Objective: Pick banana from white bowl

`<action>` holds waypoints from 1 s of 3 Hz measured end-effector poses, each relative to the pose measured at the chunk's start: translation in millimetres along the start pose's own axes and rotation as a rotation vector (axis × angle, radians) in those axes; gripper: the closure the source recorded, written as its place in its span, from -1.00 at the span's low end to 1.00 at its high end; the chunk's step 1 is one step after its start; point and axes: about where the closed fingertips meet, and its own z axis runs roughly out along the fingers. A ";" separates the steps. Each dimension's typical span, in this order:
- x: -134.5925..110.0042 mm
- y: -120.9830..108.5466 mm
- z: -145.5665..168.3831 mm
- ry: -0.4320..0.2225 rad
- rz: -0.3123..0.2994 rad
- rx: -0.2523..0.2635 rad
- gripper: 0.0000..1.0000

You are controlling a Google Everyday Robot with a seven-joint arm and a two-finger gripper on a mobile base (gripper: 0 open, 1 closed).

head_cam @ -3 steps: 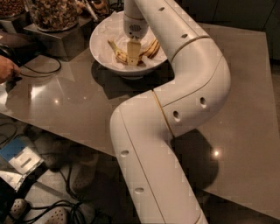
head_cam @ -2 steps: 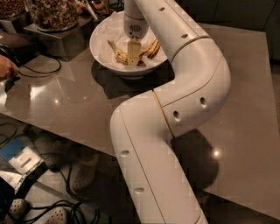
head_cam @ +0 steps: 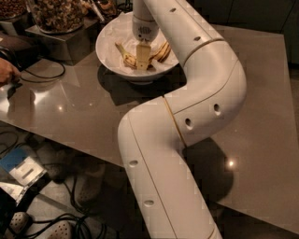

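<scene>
One camera view is all we have, looking down across a glossy grey-brown table (head_cam: 70, 109). The gripper (head_cam: 143, 56) hangs at the end of the white arm (head_cam: 205, 79) and points straight down into the white bowl (head_cam: 105, 46), low over its paper-lined middle. The banana (head_cam: 125, 55) lies in the bowl directly at the gripper. One yellow end shows just to its left in the view. The other end, streaked with brown, shows just to its right, and the middle is hidden behind the gripper. We cannot tell whether the gripper touches the banana, nor whether it is holding anything, but it is part open.

From the gripper the arm runs up to the top edge, then folds back over the table toward the near right. Beyond the gripper and to its left a glass jar (head_cam: 56, 14) of brown food stands on a metal stand (head_cam: 60, 44). Well apart to the left, a person's hand (head_cam: 5, 70) rests at the table's edge beside a dark cable (head_cam: 44, 78).
</scene>
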 end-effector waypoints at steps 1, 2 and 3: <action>0.0 0.0 0.0 0.000 0.000 0.000 -0.28; 0.0 0.0 0.0 0.000 0.000 0.000 -0.20; 0.0 0.0 0.0 0.000 0.000 0.000 0.17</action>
